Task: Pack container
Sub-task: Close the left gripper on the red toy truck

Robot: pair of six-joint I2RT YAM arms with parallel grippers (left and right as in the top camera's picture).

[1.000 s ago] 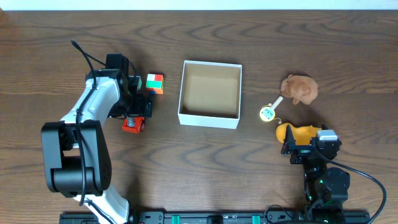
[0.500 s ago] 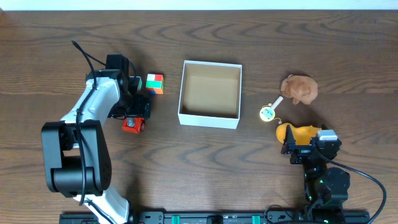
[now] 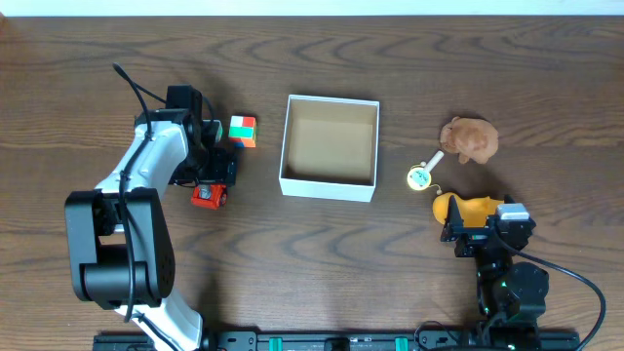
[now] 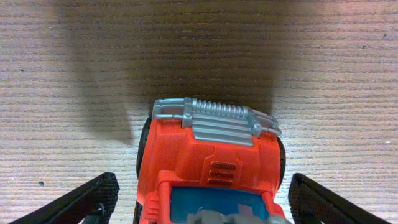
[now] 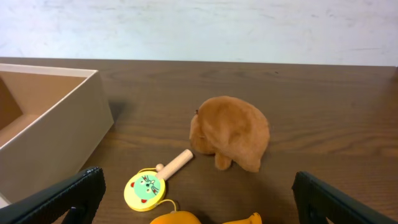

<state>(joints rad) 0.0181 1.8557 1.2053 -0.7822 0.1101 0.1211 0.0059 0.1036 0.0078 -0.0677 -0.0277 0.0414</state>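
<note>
The dark wood desk (image 3: 322, 263) carries everything. The left arm (image 3: 146, 171) reaches from the near edge toward the left half of the desk, with its wrist bent over a red truck. The left jaws stand wide open, one finger on each side of the truck. In the left wrist view a strip of bare wood shows between each finger and the truck, so nothing is held. The right arm (image 3: 507, 283) sits folded low at the near right corner. The right jaws are spread fully and hold nothing.

The container (image 3: 328, 187) stands in the middle of the desk, a little toward the far edge. It is a square white box with a tan bottom, open at the top, and nothing lies in it. It is well apart from both arms.

A brown plush (image 3: 470, 138) lies right of the container, toward the far edge. A yellow toy (image 3: 466, 208) lies nearer the near edge, just in front of the right jaws. Only its top shows in the right wrist view.

A multicoloured cube (image 3: 242, 131) sits just left of the container, beside the left wrist. The truck (image 3: 209, 195) stands nearer the near edge than the cube, its grey grille (image 4: 214, 117) pointing away from the wrist camera.

A small rattle (image 3: 420, 175) with a yellow-green disc and wooden handle lies between the container and the plush.
</note>
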